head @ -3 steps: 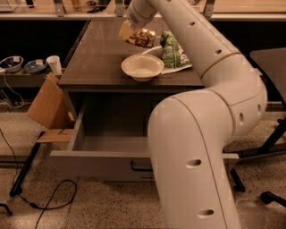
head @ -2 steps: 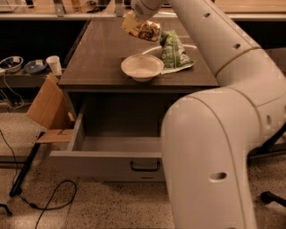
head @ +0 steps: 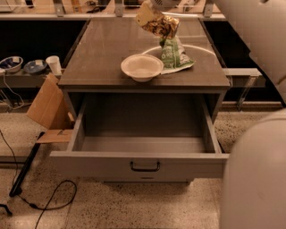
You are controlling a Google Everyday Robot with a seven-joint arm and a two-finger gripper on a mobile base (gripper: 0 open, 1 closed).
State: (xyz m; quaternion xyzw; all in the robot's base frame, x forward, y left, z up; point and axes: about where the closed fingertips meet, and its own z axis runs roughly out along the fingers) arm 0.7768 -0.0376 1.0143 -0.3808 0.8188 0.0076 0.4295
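Gripper (head: 163,3), above the far table (head: 103,58): jaws clamp the bag (head: 156,23) by its top. Likely light, crinkly and crushable; grip the seam.

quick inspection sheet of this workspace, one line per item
surface: dark tabletop over a drawer that is pulled open
job's things: brown snack bag hanging in the air above the back of the tabletop
clutter: white bowl and green bag lying on the tabletop
hand: hand at the top edge, shut on the brown snack bag
cables: black cable on the floor, front left
surroundings: cardboard and paper cup to the left
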